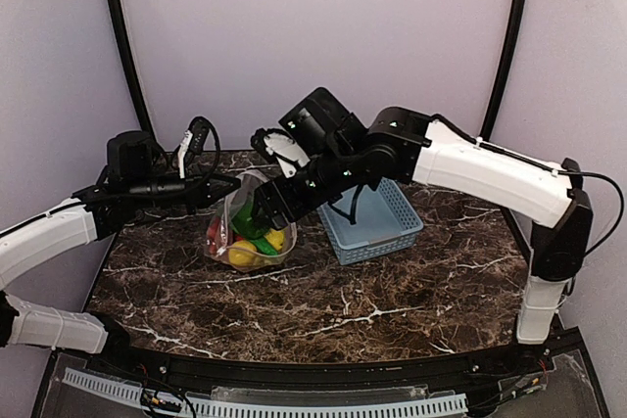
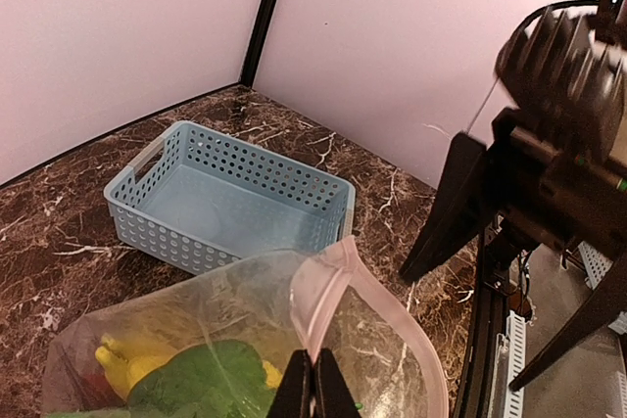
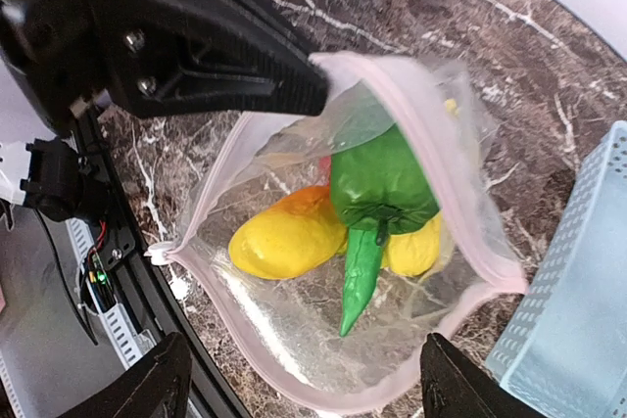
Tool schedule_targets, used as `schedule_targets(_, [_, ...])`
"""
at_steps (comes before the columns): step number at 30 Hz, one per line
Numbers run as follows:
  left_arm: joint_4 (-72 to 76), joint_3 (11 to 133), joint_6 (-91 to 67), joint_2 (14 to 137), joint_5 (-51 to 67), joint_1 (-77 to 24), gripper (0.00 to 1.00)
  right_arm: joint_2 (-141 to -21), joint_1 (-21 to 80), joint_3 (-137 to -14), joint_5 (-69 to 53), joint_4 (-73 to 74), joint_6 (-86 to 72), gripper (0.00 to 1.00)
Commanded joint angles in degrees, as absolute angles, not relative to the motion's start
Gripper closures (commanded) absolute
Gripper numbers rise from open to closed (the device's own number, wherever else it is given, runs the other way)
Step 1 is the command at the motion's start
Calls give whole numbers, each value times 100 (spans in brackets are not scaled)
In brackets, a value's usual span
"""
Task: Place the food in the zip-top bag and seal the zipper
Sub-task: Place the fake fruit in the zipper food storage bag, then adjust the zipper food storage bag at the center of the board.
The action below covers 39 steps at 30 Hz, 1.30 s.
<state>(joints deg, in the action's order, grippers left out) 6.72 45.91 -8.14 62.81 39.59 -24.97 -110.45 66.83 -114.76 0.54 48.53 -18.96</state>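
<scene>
The zip-top bag point(image 1: 247, 232) stands on the marble table with its mouth held wide; its pink zipper point(image 3: 217, 193) rims the opening. My left gripper point(image 2: 315, 394) is shut on the zipper point(image 2: 328, 276) at the bag's rim. Inside lies the food: a yellow piece point(image 3: 284, 238), a green vegetable point(image 3: 382, 183) with a long green tip, and more yellow behind it point(image 3: 416, 247). My right gripper point(image 3: 304, 379) hangs open just above the bag's mouth, its fingers point(image 3: 142, 389) wide apart with nothing between them. From above, the food point(image 1: 251, 247) shows through the clear plastic.
A light-blue lattice basket point(image 1: 377, 222) stands just right of the bag, close under my right arm; no food shows in the basket point(image 2: 225, 208). The left gripper's black body point(image 3: 176, 36) fills the upper left of the right wrist view. Dark table edging runs along the near side.
</scene>
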Motion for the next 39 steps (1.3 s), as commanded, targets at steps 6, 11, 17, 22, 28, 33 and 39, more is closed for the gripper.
schedule_targets(6, [791, 4527, -792, 6176, 4004, -2496, 99, -10380, 6562, -10671, 1027, 4561, -2651, 29])
schedule_targets(11, [791, 4526, -783, 6179, 3991, -2496, 99, -10468, 6530, -10418, 813, 4522, -2837, 34])
schedule_targets(17, [776, 4526, -778, 6171, 3973, -2496, 99, -10626, 6530, -10094, 678, 4365, -3038, 49])
schedule_targets(22, [744, 4535, -754, 6155, 3952, -2496, 99, -10722, 6530, -10085, 505, 4118, -3044, 62])
schedule_targets(28, [586, 4588, -641, 6105, 3883, -2496, 99, -10807, 6530, -10303, 425, 4070, -3103, 100])
schedule_targets(33, [-205, 5112, -376, 6028, 3337, -2496, 99, -10359, 6624, -10792, 249, 3715, -3105, 100])
schedule_targets(39, [-1976, 6474, -64, 6433, 3316, -2494, 99, -9537, 6680, -10172, 81, 2162, -3042, 100])
